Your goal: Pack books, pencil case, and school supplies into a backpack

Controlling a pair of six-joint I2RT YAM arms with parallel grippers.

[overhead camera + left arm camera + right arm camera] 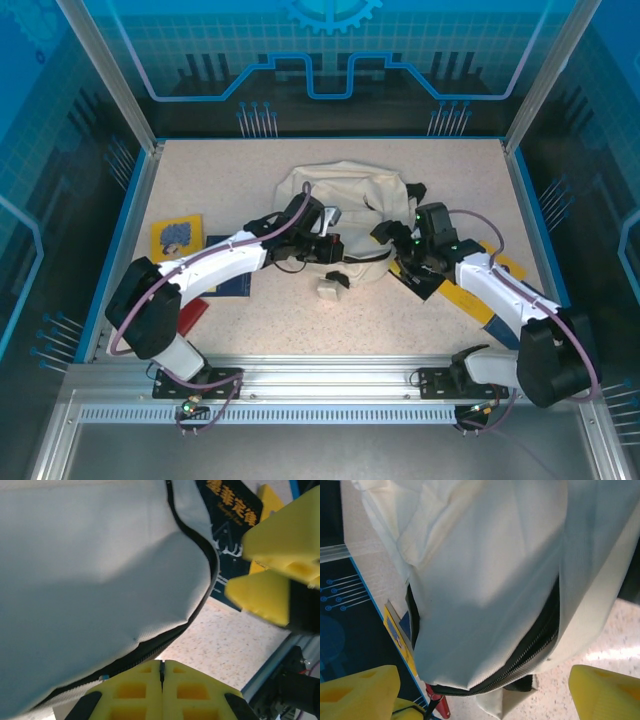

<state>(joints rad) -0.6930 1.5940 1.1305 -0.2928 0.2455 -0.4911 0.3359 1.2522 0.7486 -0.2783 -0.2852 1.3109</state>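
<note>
I have the left arm reaching from lower left to the central backpack, jaws pinched shut; the right arm mirrors it, jaws spread wide.

From the top view I log the left arm covering most of the navy book at 8 o'clock of the backpack, and the right arm hiding much of a yellow book at 4 o'clock.
</note>
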